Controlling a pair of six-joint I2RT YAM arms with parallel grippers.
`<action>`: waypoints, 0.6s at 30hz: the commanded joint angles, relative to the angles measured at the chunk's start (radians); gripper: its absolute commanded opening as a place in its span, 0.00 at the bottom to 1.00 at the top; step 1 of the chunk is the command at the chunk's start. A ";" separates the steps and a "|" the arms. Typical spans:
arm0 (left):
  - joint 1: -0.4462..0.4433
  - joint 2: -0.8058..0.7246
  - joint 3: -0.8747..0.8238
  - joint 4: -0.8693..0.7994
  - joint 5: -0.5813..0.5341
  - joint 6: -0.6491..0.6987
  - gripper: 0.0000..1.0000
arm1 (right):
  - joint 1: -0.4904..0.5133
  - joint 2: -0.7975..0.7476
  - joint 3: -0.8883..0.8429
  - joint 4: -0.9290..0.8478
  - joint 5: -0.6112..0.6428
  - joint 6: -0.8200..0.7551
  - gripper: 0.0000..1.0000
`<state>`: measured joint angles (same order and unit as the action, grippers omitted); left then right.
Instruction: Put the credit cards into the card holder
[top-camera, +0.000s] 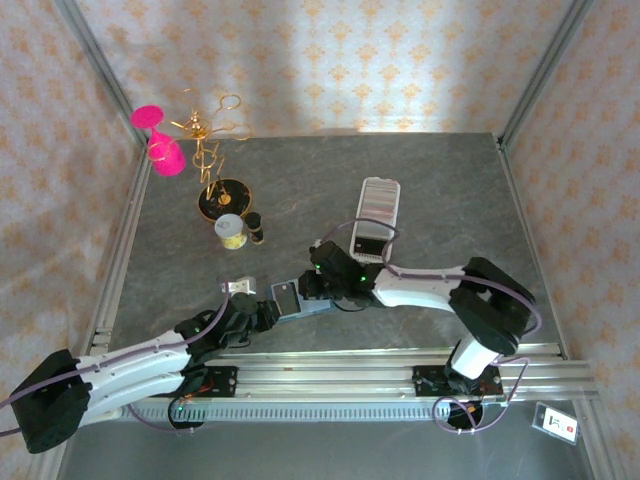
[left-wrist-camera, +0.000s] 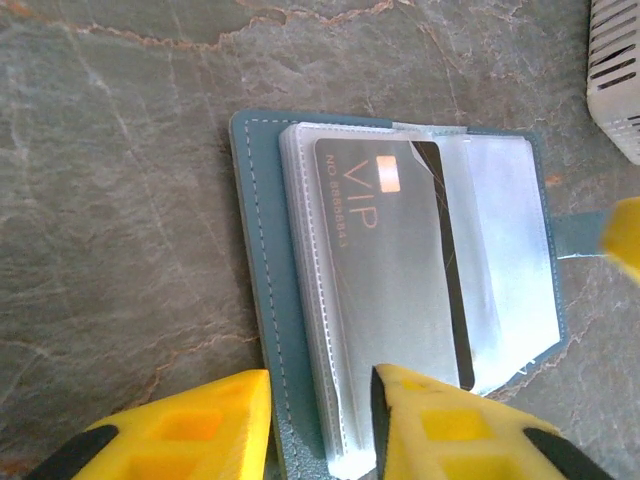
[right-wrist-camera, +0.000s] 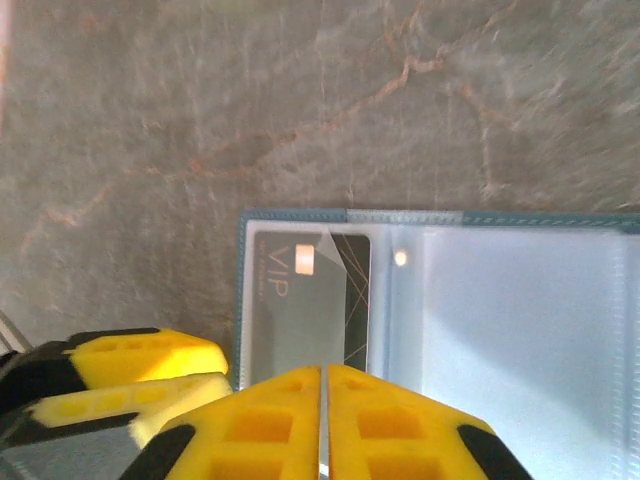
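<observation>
Right end effector (right-wrist-camera: 322, 385) clenched, fingers meeting over VIP credit card (right-wrist-camera: 300, 300), part-sleeved in open card holder (left-wrist-camera: 262, 300) on table (left-wrist-camera: 120, 200), 12 o'clock. Left end effector (left-wrist-camera: 320, 400) released, straddling holder edge. Card likely stiff, slick, light; pinch short edge.

card holder (left-wrist-camera: 262, 300): matt teal, stitched
sleeves (left-wrist-camera: 510, 250): clear glossy plastic
credit card (left-wrist-camera: 400, 290): smooth grey plastic
table (left-wrist-camera: 120, 200): matt, stone-veined

Table (top-camera: 450, 190): card holder (left-wrist-camera: 262, 300), tray (top-camera: 378, 200), perhaps jars (top-camera: 231, 231)
</observation>
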<state>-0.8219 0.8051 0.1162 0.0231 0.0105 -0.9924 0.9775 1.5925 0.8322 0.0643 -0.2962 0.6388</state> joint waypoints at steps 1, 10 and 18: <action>0.010 -0.021 0.036 -0.072 -0.041 0.021 0.39 | 0.006 -0.065 -0.051 -0.024 0.102 0.000 0.11; 0.009 -0.016 0.042 -0.086 -0.042 0.013 0.47 | 0.016 -0.039 -0.104 0.034 0.100 0.029 0.08; 0.010 -0.015 0.028 -0.075 -0.046 0.008 0.49 | 0.030 -0.094 -0.138 -0.081 0.215 0.036 0.17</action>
<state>-0.8219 0.7914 0.1379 -0.0341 -0.0082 -0.9867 1.0031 1.5684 0.7319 0.0319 -0.1802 0.6594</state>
